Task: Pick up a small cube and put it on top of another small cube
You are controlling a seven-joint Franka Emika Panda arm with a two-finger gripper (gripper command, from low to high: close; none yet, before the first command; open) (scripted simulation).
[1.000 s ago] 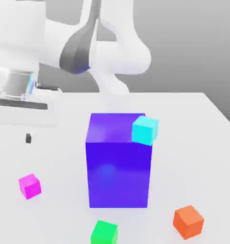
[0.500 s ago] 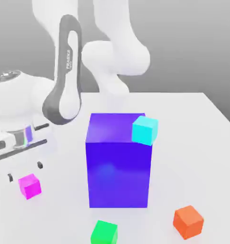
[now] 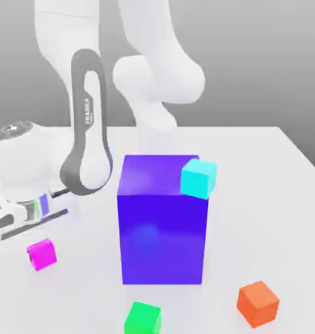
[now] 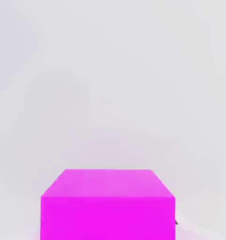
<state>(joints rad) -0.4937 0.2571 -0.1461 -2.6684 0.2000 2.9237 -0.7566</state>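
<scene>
Jaws closed low on magenta cube (image 3: 41,254).

small dark lettering runs along the grey side panel of the arm (image 3: 88,140), too small to read.

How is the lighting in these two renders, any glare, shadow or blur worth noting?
Exterior view: soft, even light; the big blue block shows a pale sheen on its front face, and shadows on the white table are faint. Hand view: the magenta cube is flatly lit, casting a pink tint on the surface around it.
</scene>
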